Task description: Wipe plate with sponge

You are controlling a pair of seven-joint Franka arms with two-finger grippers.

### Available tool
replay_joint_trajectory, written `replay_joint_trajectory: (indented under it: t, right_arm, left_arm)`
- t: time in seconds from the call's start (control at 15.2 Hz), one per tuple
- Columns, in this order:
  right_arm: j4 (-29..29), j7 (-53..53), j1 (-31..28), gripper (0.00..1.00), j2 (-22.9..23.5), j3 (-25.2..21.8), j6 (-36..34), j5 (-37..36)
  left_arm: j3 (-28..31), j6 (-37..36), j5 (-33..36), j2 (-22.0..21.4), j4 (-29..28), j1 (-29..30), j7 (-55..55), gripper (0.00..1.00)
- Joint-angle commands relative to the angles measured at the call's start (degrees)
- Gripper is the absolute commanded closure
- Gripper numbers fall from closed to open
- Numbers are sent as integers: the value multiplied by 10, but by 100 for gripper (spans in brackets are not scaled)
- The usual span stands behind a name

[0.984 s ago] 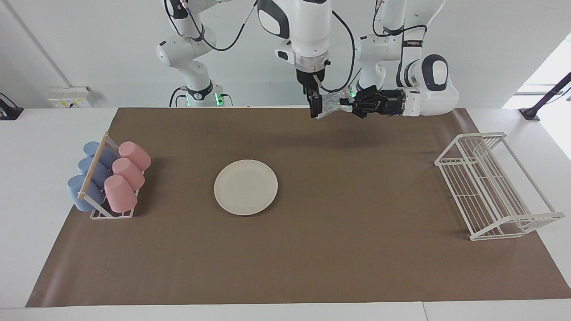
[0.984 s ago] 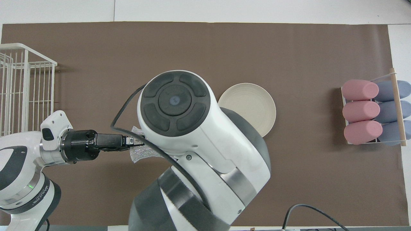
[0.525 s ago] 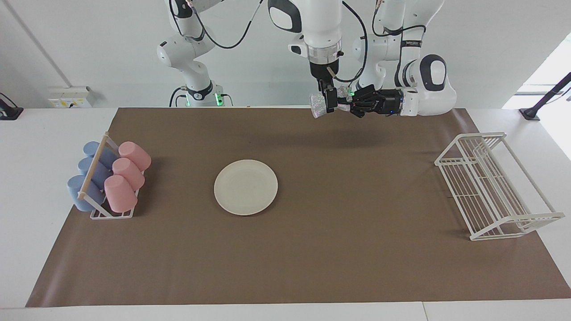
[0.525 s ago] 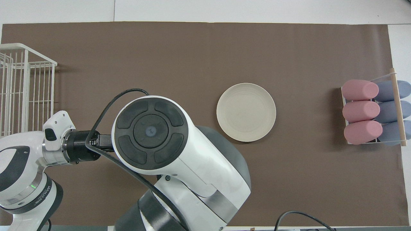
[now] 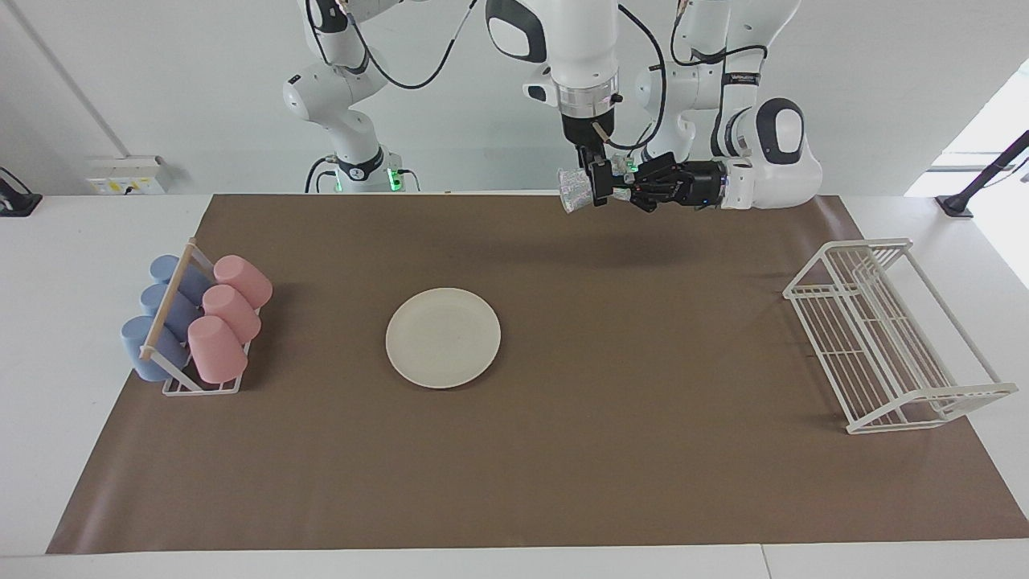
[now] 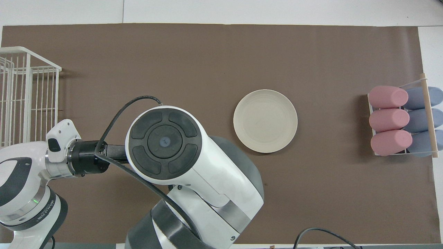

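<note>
The right gripper [image 5: 593, 186] has moved sideways to the sponge [image 5: 572, 191], its grip indiscernible; the left gripper [image 5: 637, 190] stays clamped on it mid-handover, its release pending before the plate [image 5: 443, 338] is wiped.

A robot lab is suggested: two white arms are mounted at a white desk [image 5: 96, 241] before bare walls.

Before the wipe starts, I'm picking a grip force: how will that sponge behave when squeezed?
Probably soft: the sponge looks crumpled and irregular between the left gripper and right gripper. Likely light, hanging unsupported above the mat. Its mesh may snag.
</note>
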Motion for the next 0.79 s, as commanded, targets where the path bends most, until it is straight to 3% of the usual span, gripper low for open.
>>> replay_joint_trajectory:
  t: [0.0,0.07,0.2,0.46,0.52,0.59,0.72]
  right_arm:
    - [-24,6,-2,67,-17,1,10,6]
    - [-23,6,-3,82,-17,1,10,6]
    - [-22,2,-6,100,-16,1,11,6]
    - [-19,-6,-10,100,-14,-1,16,-4]
    - [-20,-6,-9,100,-15,-1,16,-5]
    - [-20,-6,-10,100,-14,-1,18,-5]
    - [-19,-17,-11,100,-14,-3,19,-4]
  left_arm:
    - [7,2,-13,-10,-11,-7,7,100]
    - [7,2,-13,-10,-11,-7,7,100]
    - [7,2,-13,-9,-11,-7,8,100]
    - [7,4,-12,-8,-8,-9,8,100]
    - [7,4,-12,-7,-5,-10,6,82]
    - [7,4,-12,-7,-3,-11,3,1]
    - [8,2,-12,-7,-3,-9,-3,0]
